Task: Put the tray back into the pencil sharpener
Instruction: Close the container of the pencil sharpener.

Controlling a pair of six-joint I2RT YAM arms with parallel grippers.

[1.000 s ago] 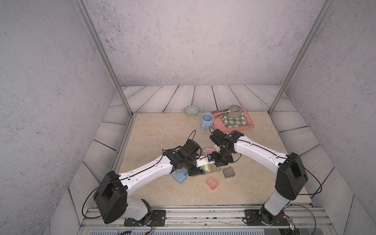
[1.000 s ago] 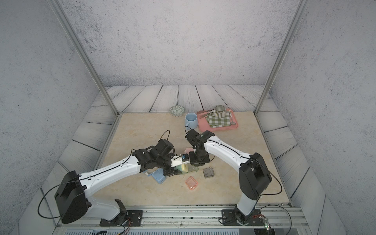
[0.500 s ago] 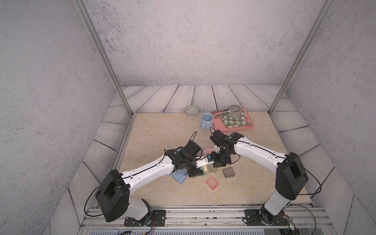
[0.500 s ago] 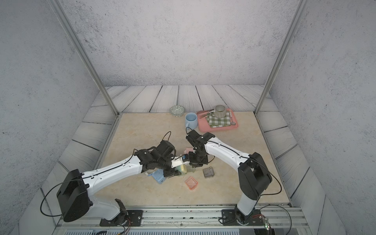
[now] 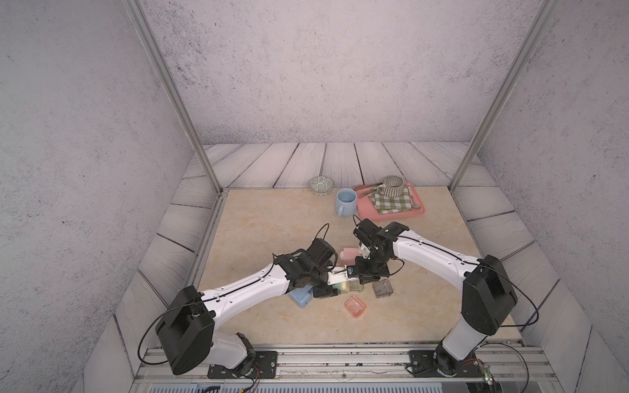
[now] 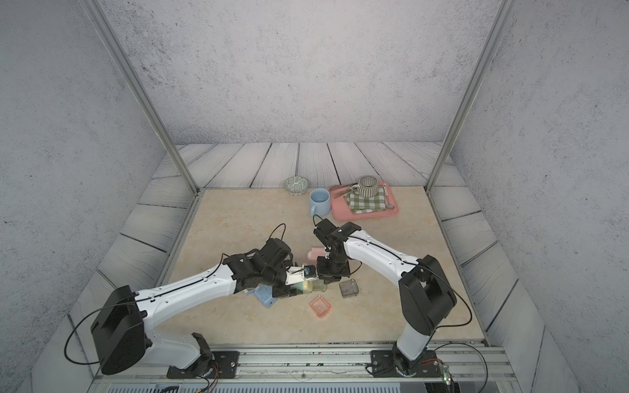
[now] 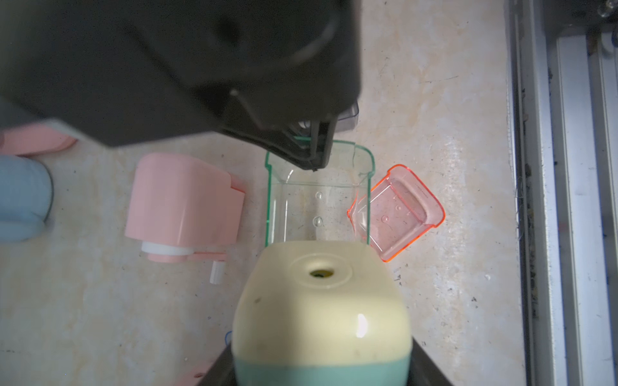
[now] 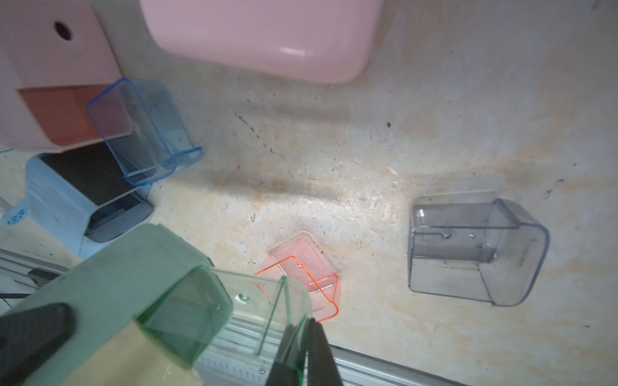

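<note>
Tray (image 7: 317, 200), clear w/ green edges, sits part-way in the pencil sharpener (image 7: 321, 310) slot, rest sticking out. Right hand (image 8: 309, 347) pressed together, pinching its outer wall; left hand (image 5: 335, 285) clamps the sharpener body. Looks light, thin, stiff, slick plastic, prob cracks if squeezed, so front lip's the spot to hold. Writing on orange tray (image 8: 301, 284): too small to read.

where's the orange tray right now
In both top views the orange tray lies mid-table near the front rail, beside the grey tray and green sharpener.
</note>
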